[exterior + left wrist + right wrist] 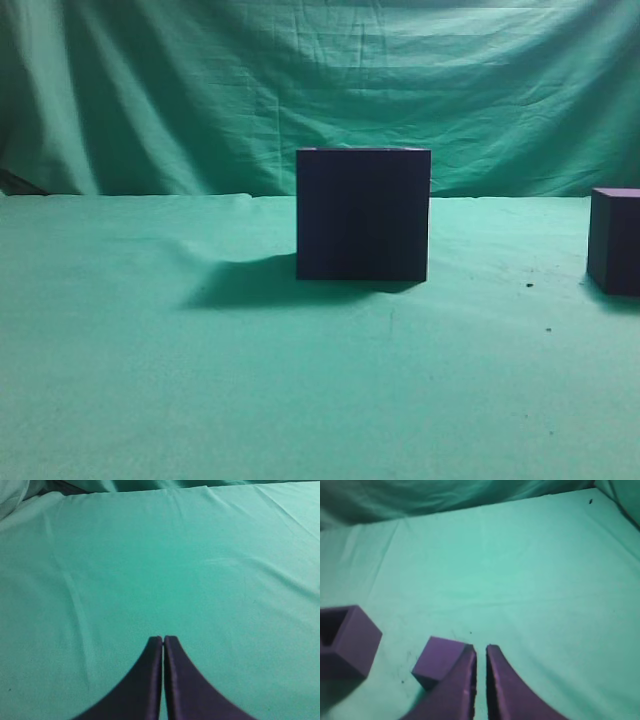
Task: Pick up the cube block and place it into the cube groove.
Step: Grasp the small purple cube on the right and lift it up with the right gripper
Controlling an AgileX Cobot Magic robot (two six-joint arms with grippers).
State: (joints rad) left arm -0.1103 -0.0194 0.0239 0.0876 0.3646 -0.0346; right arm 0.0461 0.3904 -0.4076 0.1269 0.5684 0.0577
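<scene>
Fingertips on both arms sit nearly together: the left gripper (163, 639) shows its two dark fingers pressed to a hairline gap over bare green cloth (150, 555), holding nothing, and the right gripper (480, 649) leaves only a narrow slit, also empty.

From the right wrist camera, the cube block (438, 659) lies on the cloth just at nine o'clock of the right fingertips, so close that the left finger overlaps its near corner in the picture — whether they touch I cannot tell. Farther out at nine o'clock, apart from the block, stands the cube groove (350, 640), its open square hollow facing up. In the exterior view the groove (363, 213) stands mid-table, and the block (614, 240) is at three o'clock of it, cut by the frame edge.

The step in hand looks like the approach to the pick, not yet begun in earnest. To do it well, the right arm should first spread its fingers wider than the block, then shift toward nine o'clock until the block is centred between them. The block sits turned at an angle to the fingers, so rotating the wrist to meet two flat opposite faces — not the corners — should give a squarer hold. A square grip matters later: the hollow appears only a little wider than the block.
</scene>
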